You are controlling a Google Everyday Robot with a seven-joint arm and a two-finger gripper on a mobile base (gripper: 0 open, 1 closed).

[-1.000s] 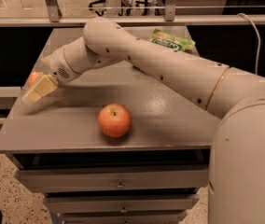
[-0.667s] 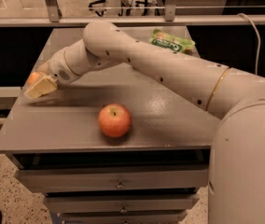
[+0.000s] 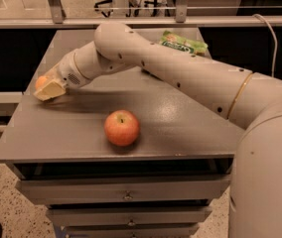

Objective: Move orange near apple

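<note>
The orange (image 3: 40, 81) is a small orange fruit at the table's left edge, mostly hidden behind my gripper (image 3: 48, 89). The gripper is shut on the orange and holds it just above the grey tabletop (image 3: 180, 128). The apple (image 3: 122, 128) is larger and red-orange, with a short stem in its top dimple. It stands alone near the front edge, to the right of the gripper and nearer to me. My arm (image 3: 180, 68) reaches across the table from the right.
A green snack bag (image 3: 184, 42) lies at the table's back right. The table stands on a drawer unit (image 3: 126, 195). A metal rail (image 3: 141, 21) runs behind the table. The table's left edge is right beside the gripper.
My gripper has moved slightly to the right and up along the left side of the table, and the orange has moved with it. The apple has not moved.
</note>
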